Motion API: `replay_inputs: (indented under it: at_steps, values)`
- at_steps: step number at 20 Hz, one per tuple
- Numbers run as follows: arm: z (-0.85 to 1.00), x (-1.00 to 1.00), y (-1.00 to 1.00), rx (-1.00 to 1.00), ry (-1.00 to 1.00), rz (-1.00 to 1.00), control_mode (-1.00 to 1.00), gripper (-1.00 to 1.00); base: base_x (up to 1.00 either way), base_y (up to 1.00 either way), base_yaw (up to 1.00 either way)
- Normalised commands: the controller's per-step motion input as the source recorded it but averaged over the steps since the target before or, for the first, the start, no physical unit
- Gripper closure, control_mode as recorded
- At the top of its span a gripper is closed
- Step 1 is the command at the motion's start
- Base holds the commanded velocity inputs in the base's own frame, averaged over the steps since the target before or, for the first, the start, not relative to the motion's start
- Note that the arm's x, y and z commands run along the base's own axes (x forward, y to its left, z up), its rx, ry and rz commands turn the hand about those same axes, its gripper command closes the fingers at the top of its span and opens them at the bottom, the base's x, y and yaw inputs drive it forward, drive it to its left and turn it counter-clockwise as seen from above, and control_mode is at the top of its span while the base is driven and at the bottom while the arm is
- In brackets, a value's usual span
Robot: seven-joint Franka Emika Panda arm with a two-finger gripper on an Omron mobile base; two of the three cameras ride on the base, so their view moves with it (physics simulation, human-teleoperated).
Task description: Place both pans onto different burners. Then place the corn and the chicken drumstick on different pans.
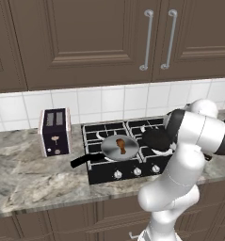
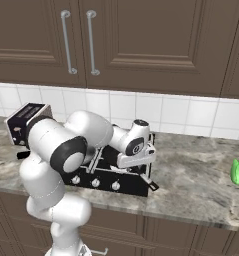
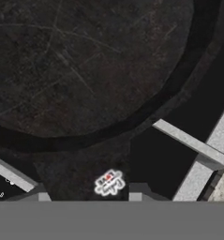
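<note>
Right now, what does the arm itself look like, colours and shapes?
The arm is glossy white, built of thick rounded links with dark bands at the joints. A round dark cap marks one joint in the right base view. No loose cables or lettering are visible.

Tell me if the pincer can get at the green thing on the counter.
Probably, though it's a stretch: only bare counter lies between hob and green thing; the pincer sits low by the dark pan.

No text can be read anywhere. Just above the gripper's tips, the dark pan [image 3: 80,65] handle carries a small white mark [image 3: 108,182], too blurred to read.
</note>
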Motion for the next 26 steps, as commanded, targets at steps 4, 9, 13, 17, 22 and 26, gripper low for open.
replay_inputs:
  at_steps: [4,9,13,17,22,26]
  values:
    - [0.1,-0.1,0.0,0.0,0.0,0.0,-1.0,-1.0,0.0,0.0,0.0]
    - [0.29,-0.19,0.0,0.0,-0.01,0.0,-1.0,-1.0,0.0,0.0,0.0]
    - [0.34,-0.2,0.0,0.0,-0.01,0.0,-1.0,-1.0,0.0,0.0,0.0]
    - [0.35,-0.19,0.0,0.0,-0.03,0.0,-1.0,-1.0,0.0,0.0,0.0]
    - [0.09,-0.09,0.0,-0.02,-0.02,-0.01,-1.0,-1.0,0.0,0.0,0.0]
    - [0.01,-0.02,-0.04,-0.1,-0.06,-0.09,-1.0,-1.0,0.0,0.0,0.0]
